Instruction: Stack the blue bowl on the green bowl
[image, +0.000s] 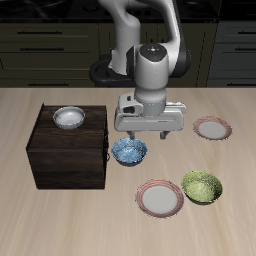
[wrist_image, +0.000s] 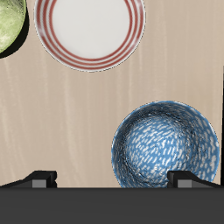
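Observation:
The blue bowl (image: 129, 151) with its speckled glaze sits on the table beside the wooden box. My gripper (image: 148, 136) hovers just above and slightly beside it, open, with nothing between its fingers. In the wrist view the blue bowl (wrist_image: 166, 153) lies below the gripper (wrist_image: 115, 179), off-centre toward one fingertip (wrist_image: 188, 178). The green bowl (image: 202, 186) stands nearer the table's front edge, apart from the blue bowl; only its edge (wrist_image: 9, 26) shows in the wrist view.
A pink-rimmed plate (image: 160, 197) lies between the two bowls, also seen as the plate (wrist_image: 87, 26) in the wrist view. A second plate (image: 212, 127) sits farther back. A dark wooden box (image: 68, 150) carries a small white-grey bowl (image: 68, 118).

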